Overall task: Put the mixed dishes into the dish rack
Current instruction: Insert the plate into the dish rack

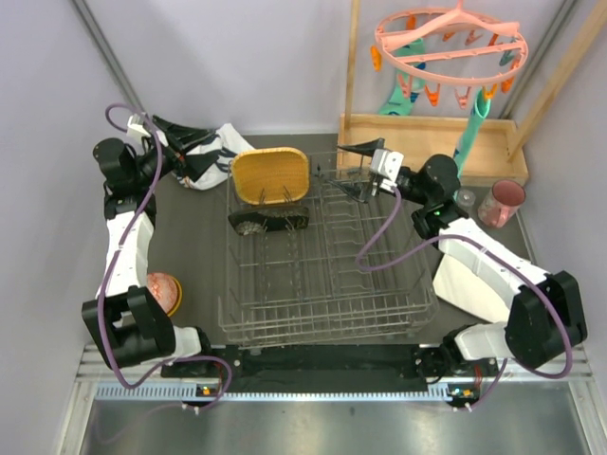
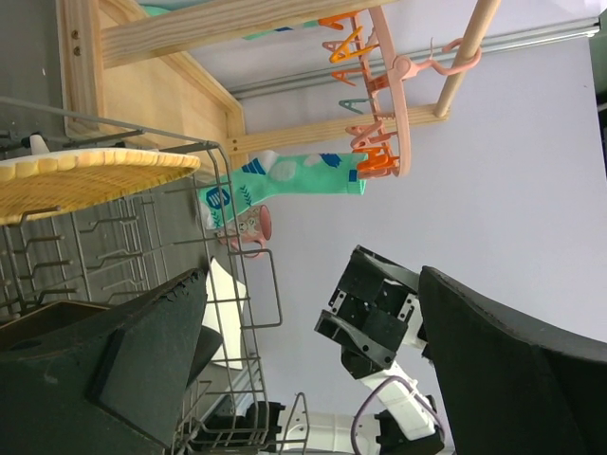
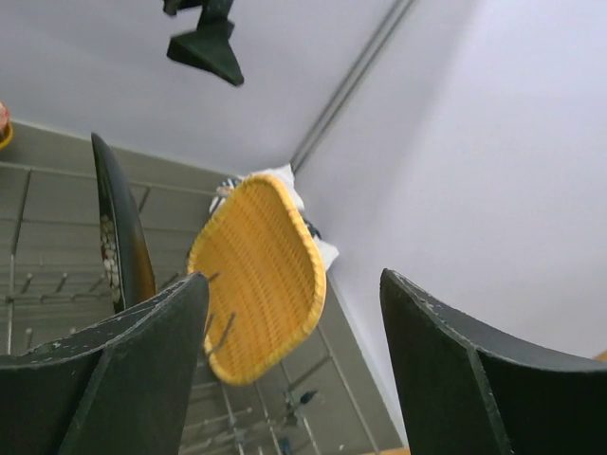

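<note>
The grey wire dish rack fills the middle of the table. The yellow rounded-square plate stands upright at its far left corner, with the black floral plate just in front of it. Both show in the right wrist view, yellow plate and black plate. My right gripper is open and empty above the rack's far edge, facing the yellow plate. My left gripper is open and empty over the white cloth. The pink cup and small clear glass stand at the far right. The orange bowl sits at the near left. A pale plate lies under my right arm.
The white cloth with black print lies left of the rack. A light wooden tray stands behind the rack. The pink peg hanger with teal socks hangs above it. Walls close in on both sides.
</note>
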Controlling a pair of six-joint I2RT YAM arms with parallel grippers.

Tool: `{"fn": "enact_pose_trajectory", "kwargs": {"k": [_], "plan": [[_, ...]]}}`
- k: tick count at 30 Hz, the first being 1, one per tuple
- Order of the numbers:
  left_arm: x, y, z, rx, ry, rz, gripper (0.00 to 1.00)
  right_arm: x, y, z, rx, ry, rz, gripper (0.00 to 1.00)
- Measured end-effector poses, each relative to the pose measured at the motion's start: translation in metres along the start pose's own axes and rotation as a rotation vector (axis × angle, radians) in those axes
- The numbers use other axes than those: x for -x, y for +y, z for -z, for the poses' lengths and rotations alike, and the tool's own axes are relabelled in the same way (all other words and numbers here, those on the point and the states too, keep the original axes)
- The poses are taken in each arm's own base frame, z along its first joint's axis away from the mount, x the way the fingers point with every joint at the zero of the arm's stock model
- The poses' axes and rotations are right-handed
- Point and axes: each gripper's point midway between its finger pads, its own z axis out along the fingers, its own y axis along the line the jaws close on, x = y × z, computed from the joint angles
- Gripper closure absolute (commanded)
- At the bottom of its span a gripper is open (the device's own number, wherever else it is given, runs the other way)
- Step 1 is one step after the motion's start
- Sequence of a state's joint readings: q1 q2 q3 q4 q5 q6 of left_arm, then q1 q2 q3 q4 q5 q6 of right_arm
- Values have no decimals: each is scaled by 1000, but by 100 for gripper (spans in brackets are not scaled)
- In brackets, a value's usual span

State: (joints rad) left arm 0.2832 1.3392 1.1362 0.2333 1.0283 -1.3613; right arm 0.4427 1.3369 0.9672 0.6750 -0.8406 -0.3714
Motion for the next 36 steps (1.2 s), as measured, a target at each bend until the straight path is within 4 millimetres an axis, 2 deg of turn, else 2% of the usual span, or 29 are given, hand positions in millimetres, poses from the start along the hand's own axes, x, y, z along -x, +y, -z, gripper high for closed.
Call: {"fn": "enact_pose_trajectory", "kwargs": {"k": [4, 7, 13, 16, 17, 22, 25, 30, 32, 36], "plan": [[0, 1, 0, 2, 0, 0, 3, -18, 6, 4, 6, 75, -57, 27], [0, 1, 0, 2, 1, -2, 3, -25, 8, 5, 9, 155, -200, 26], [-1, 4, 0, 9, 5, -6, 3, 12, -26, 4, -108, 255, -437, 19], [-3, 5, 1, 12, 6, -3, 3, 18, -39, 13, -222, 334, -561, 13], [-3, 5, 1, 13, 6, -1, 3, 16, -41, 19, -272, 366, -607, 6], [-7, 4, 3, 11, 7, -4, 3, -8, -29, 64, -489, 516, -827, 1], [-8, 6, 4, 13, 8, 0, 3, -23, -18, 111, -653, 566, -972, 1], [-10, 11, 4, 21, 14, 13, 3, -37, -16, 196, -987, 535, -1154, 1], [-10, 11, 4, 20, 16, 13, 3, -41, -7, 211, -1046, 554, -1201, 1], [-10, 12, 4, 21, 16, 11, 3, -52, 20, 218, -1045, 622, -1284, 1]]}}
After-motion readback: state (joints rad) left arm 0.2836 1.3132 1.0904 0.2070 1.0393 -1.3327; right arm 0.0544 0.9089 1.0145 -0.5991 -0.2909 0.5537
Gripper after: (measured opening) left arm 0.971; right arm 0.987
